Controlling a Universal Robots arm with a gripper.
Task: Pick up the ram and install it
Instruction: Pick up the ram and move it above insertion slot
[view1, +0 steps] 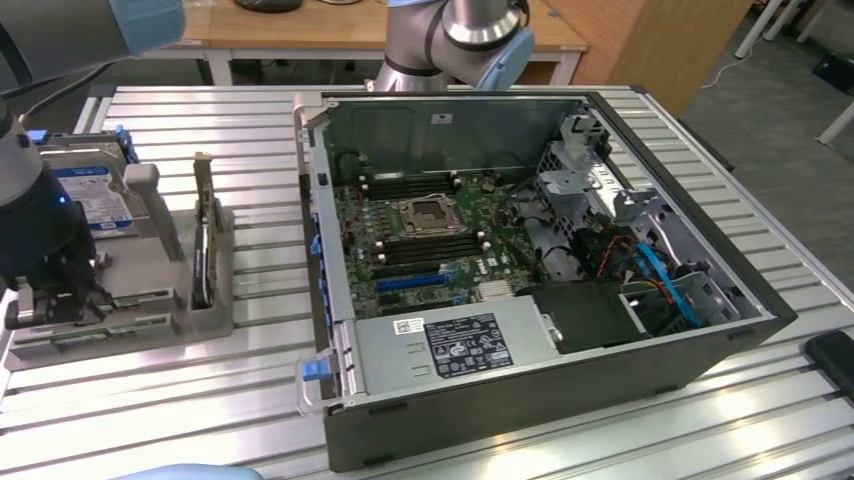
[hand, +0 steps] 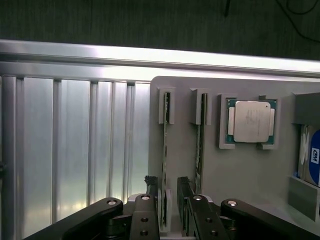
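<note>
Ram (hand: 165, 150) standing on edge in its gray holder (hand: 240, 175), not yet lifted.
The gripper (hand: 166, 186) is hanging over the holder with its jaws spread. One finger (hand: 151, 210) is sitting on each side of the stick with a sliver of gap showing, so nothing is being squeezed. A second stick (hand: 200, 145) is standing just beside it, with the square processor chip (hand: 252, 121) beyond (neither is being touched). The open computer case (view1: 441, 130) is lying well apart on the slatted table (view1: 200, 120), its board exposed. By my reckoning, the grasp, carry and seating are all waiting to be done.
</note>
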